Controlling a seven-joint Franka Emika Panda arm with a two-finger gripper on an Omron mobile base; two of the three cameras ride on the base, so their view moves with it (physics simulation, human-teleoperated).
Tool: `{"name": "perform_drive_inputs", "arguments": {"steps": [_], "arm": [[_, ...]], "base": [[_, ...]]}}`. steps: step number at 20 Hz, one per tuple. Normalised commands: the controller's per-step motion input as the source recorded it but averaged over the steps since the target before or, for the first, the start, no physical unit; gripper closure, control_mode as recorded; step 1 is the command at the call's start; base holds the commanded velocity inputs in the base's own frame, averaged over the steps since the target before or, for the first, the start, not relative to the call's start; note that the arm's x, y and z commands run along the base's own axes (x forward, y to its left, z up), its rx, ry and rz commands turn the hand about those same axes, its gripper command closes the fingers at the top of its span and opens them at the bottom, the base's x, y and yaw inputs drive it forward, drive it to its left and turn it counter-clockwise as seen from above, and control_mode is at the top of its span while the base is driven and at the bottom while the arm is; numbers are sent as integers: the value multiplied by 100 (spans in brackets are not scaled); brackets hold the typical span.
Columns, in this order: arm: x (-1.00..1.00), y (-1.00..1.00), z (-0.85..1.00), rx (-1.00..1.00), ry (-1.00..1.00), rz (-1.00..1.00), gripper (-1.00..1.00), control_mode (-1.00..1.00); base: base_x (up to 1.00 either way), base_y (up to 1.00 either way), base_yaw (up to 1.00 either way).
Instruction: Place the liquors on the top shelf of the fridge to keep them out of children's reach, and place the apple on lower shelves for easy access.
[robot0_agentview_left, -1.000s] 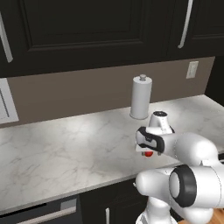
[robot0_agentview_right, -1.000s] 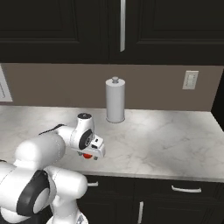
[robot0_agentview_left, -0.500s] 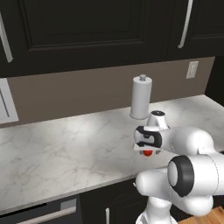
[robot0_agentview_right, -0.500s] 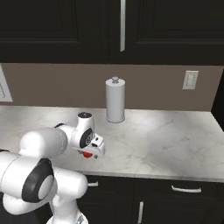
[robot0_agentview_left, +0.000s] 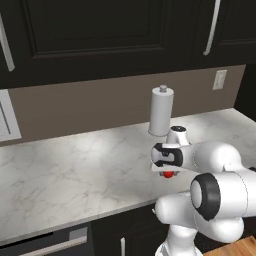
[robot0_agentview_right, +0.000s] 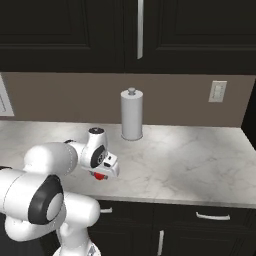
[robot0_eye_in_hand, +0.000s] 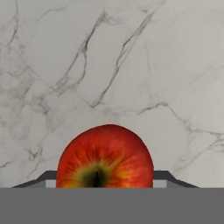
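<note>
Gripper (robot0_agentview_left: 168, 172) lowered over the apple (robot0_eye_in_hand: 105, 156) near the front edge of the marble bench (robot0_agentview_left: 75, 175). In the hand view the jaws flank the fruit on both sides; whether they actually grip it cannot be told. Farther back, near the wall, stands a white paper towel roll (robot0_agentview_right: 131, 115).

There is one apple (robot0_eye_in_hand: 105, 156), red, sitting directly between the jaws on the one marble counter (robot0_agentview_left: 75, 170). Beyond the jaws stands one white paper towel roll (robot0_agentview_right: 131, 115). One wall outlet (robot0_agentview_right: 217, 91) is on the wall further behind. Above hang black cabinets (robot0_agentview_left: 100, 35); two handles are visible.
</note>
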Motion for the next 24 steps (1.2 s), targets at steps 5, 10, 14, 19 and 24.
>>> {"name": "perform_drive_inputs", "arguments": {"steps": [5, 10, 14, 19, 24], "arm": [[-32, 6, -10, 0, -1, 0, 100, -100], [-99, 1, 40, 0, -22, 6, 100, -100], [-100, 17, 96, 0, -51, 12, 100, -100], [-100, 25, 100, 0, -55, 13, 100, -100], [-90, 20, 100, -1, -38, 10, 100, -100]], "base": [[0, 0, 0], [0, 0, 0], [0, 0, 0], [0, 0, 0], [0, 0, 0]]}}
